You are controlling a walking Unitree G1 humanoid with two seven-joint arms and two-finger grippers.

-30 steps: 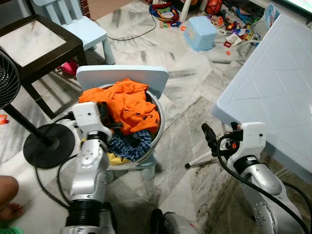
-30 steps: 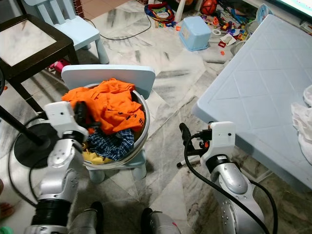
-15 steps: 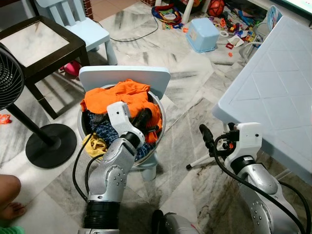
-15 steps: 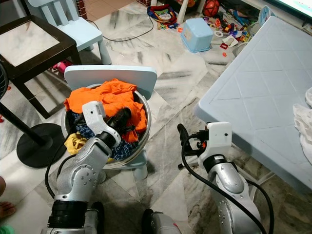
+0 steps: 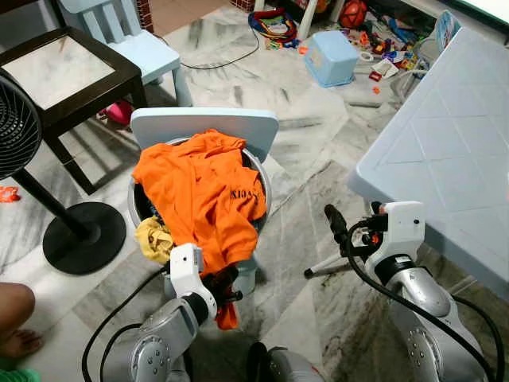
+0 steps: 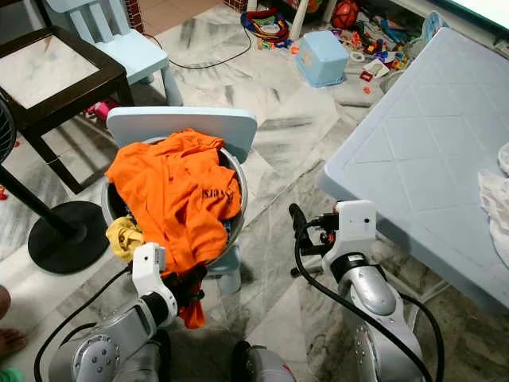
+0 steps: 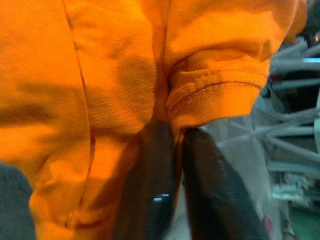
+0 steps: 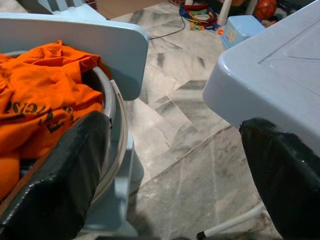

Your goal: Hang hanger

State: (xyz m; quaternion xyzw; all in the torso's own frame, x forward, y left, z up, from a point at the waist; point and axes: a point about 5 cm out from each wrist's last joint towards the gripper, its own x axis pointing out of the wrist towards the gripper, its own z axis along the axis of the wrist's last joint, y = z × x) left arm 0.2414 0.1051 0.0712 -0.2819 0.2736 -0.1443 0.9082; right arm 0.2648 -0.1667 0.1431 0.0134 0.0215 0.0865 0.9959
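Note:
An orange T-shirt [image 5: 203, 191] drapes out of a metal basin [image 5: 260, 181] and over its front rim. The basin stands on a small light blue chair [image 5: 203, 123]. My left gripper [image 5: 223, 283] sits low in front of the chair, shut on the shirt's lower hem; in the left wrist view its fingers [image 7: 155, 165] pinch the orange fabric [image 7: 100, 75]. My right gripper [image 5: 337, 226] hovers open to the right of the chair, above the floor, holding nothing; its fingers [image 8: 60, 165] stand wide apart. A yellow cloth [image 5: 155, 239] hangs at the basin's left.
A pale blue table [image 5: 445, 135] fills the right side, with a white cloth [image 6: 497, 199] on it. A standing fan's base [image 5: 83, 237] and a dark table [image 5: 56, 68] are at left. Toys and a blue bin [image 5: 330, 57] lie behind. A person's foot [image 5: 12, 318] is near left.
My left gripper has drawn back from the basin toward me and downward, dragging the orange shirt out over the front rim. The right arm has barely moved.

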